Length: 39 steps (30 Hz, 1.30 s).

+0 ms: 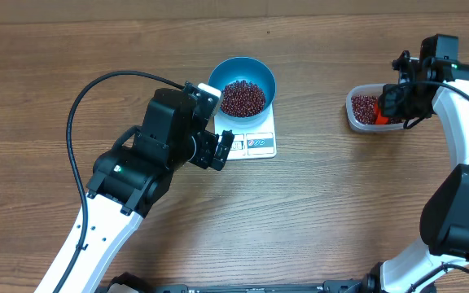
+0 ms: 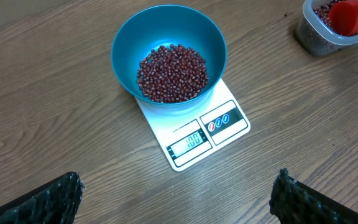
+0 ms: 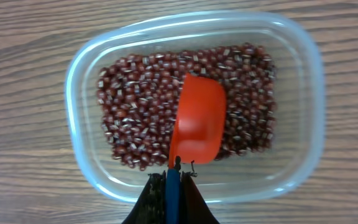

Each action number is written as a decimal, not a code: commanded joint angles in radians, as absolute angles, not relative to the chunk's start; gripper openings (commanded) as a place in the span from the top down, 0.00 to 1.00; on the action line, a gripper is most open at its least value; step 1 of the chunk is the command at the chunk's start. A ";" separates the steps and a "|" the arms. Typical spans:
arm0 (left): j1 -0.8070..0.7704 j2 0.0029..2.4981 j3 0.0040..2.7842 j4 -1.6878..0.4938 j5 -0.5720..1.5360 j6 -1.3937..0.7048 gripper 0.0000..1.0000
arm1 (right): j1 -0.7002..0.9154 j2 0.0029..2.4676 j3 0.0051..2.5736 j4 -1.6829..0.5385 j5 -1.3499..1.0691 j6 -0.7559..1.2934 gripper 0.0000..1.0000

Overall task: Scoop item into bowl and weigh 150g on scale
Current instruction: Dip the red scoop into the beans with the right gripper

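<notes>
Gripping the red scoop [image 3: 199, 121] over the beans [image 3: 135, 112] in the tub [image 3: 73, 93], the right hand [image 3: 173, 186] is likely setting up another scoopful for the bowl [image 2: 129, 50], while the left hand [image 2: 176, 193] is idling wide open.

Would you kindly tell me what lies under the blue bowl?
The white scale: its front edge with the display sticks out past the bowl. Most of its platform is hidden beneath the bowl.

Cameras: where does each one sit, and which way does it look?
Overhead: above the table, looking straight down; left arm and right arm show.
Left wrist: on that arm, angled down at the bowl on the scale; open fingers at bottom corners.
Right wrist: on that arm, straight down into the tub; shut fingers hold the scoop.
Shared: all three show the tub and scoop.
</notes>
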State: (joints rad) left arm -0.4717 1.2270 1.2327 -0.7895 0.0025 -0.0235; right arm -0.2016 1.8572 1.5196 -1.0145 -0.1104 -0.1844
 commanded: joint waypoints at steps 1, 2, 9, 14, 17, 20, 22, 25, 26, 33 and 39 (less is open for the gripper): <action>-0.476 1.230 1.225 -0.789 -0.009 -0.030 0.01 | -0.200 1.860 1.495 -1.015 -0.198 -0.183 0.97; -0.476 1.230 1.225 -0.789 -0.009 -0.030 0.00 | -0.199 1.860 1.493 -1.015 -0.205 -0.183 0.96; -0.476 1.230 1.225 -0.789 -0.009 -0.030 0.00 | -0.199 1.860 1.493 -1.018 -0.312 -0.183 0.96; -0.476 1.230 1.225 -0.789 -0.009 -0.030 0.00 | -0.220 1.860 1.493 -1.018 -0.382 -0.184 0.96; -0.476 1.230 1.225 -0.789 -0.009 -0.030 0.00 | -0.240 1.860 1.493 -1.018 -0.428 -0.184 0.96; -0.476 1.230 1.225 -0.789 -0.009 -0.030 0.00 | -0.257 1.860 1.493 -1.018 -0.448 -0.187 0.96; -0.476 1.230 1.225 -0.789 -0.009 -0.030 0.00 | -0.267 1.860 1.493 -1.018 -0.451 -0.187 0.96; -0.476 1.230 1.225 -0.789 -0.009 -0.030 0.00 | -0.289 1.860 1.493 -1.018 -0.480 -0.194 0.96; -0.476 1.230 1.225 -0.789 -0.009 -0.030 0.00 | -0.295 1.860 1.493 -1.018 -0.498 -0.201 0.96; -0.476 1.230 1.225 -0.789 -0.009 -0.030 0.00 | -0.370 1.869 1.493 -1.024 -0.584 -0.217 0.96; -0.476 1.230 1.225 -0.789 -0.009 -0.030 0.00 | -0.434 1.908 1.493 -1.031 -0.663 -0.217 0.96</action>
State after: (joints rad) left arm -0.4717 1.2270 1.2327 -0.7895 0.0025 -0.0235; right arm -0.4019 1.8736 1.4982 -1.0325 -0.5808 -0.2081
